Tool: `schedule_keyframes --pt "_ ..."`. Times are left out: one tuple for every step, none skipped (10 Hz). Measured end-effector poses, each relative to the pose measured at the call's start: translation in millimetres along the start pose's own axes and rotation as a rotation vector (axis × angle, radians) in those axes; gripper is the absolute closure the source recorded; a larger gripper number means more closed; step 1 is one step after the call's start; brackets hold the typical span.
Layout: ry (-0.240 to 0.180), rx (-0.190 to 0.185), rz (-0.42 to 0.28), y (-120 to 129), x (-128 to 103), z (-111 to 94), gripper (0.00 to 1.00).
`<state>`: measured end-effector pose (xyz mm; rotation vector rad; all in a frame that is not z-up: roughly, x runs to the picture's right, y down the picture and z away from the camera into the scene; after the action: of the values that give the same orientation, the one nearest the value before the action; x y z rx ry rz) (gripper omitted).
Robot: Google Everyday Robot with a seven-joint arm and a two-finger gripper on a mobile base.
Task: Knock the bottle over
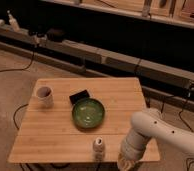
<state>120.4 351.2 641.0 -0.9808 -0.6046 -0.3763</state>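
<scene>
You get 1 view only. It looks down at a slant from high on the near side of the wooden table (50, 135), facing the long dark ledge (115, 57) that runs across the far side of the room. You are at middle range: the whole tabletop fits, its near edge low in the frame by the bottle (98, 148), with floor (10, 85) showing to the left and behind. The robot's arm (155, 132) comes in from the lower right corner, on your side of the table. The gripper (126, 163) hangs at the bottom edge of the frame, just off the table's near edge, right of the bottle.
</scene>
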Motion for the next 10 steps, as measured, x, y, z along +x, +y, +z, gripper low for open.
schedule_keyframes --pt "-0.013 -0.008 -0.008 -7.5 2.2 9.0 1.0" --pt "-0.02 -0.014 -0.022 -16.4 2.9 15.2 1.0" --pt "-0.029 -0.019 -0.038 -27.1 2.6 21.1 1.0" --pt "-0.035 -0.019 -0.052 -36.3 1.2 23.8 1.0" --pt "-0.04 -0.014 -0.072 -48.6 -1.9 25.1 1.0" --pt "-0.042 -0.009 -0.087 -57.3 -4.8 24.5 1.0" --pt "-0.047 0.001 -0.102 -68.5 -8.0 23.0 1.0" --pt "-0.053 0.024 -0.114 -85.5 -10.5 19.2 1.0" --pt "-0.055 0.066 -0.121 -111.4 -11.8 10.2 1.0" --pt "-0.054 0.129 -0.119 -143.8 -10.2 -5.4 1.0"
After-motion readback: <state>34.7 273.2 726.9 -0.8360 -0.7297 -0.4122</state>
